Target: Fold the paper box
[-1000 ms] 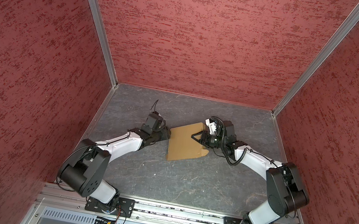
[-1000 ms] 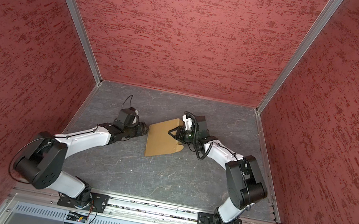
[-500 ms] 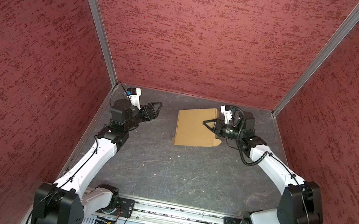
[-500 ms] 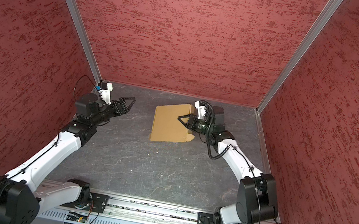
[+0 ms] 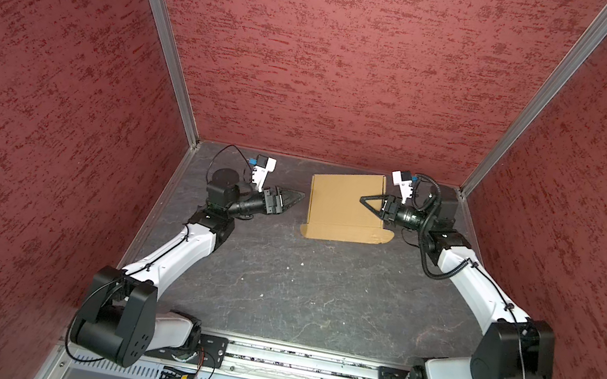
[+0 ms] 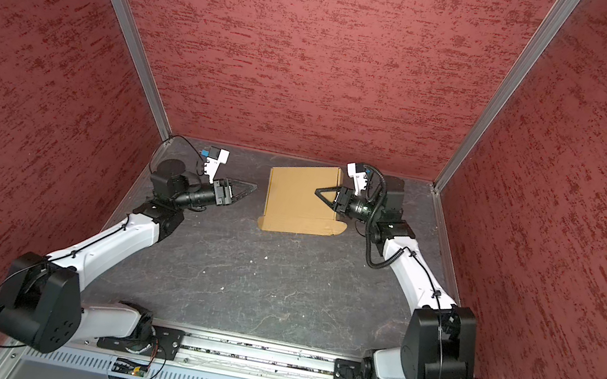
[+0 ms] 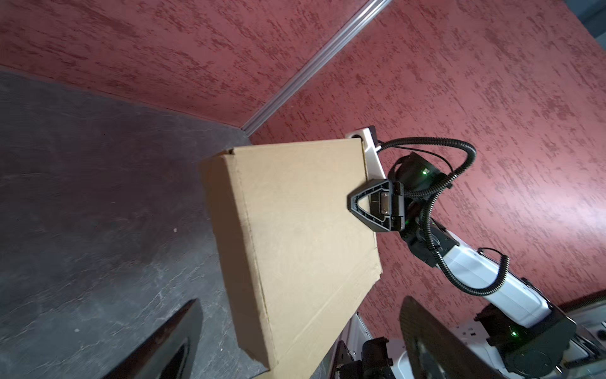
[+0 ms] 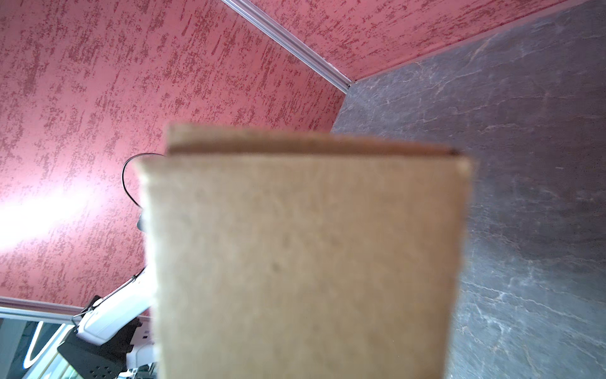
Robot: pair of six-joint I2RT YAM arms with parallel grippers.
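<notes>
Hidden: paper box [image 5: 345, 206] underside.
Look: tan, shallow, perhaps lifted.
Right fingers [image 7: 382, 205]: gripping its edge.
Left fingers [image 7: 164, 344]: spread, empty.

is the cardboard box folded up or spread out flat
Folded up: the plain tan cardboard box shows a closed top panel and a turned-down side wall. One rounded flap on its near edge sticks out untucked.
</notes>
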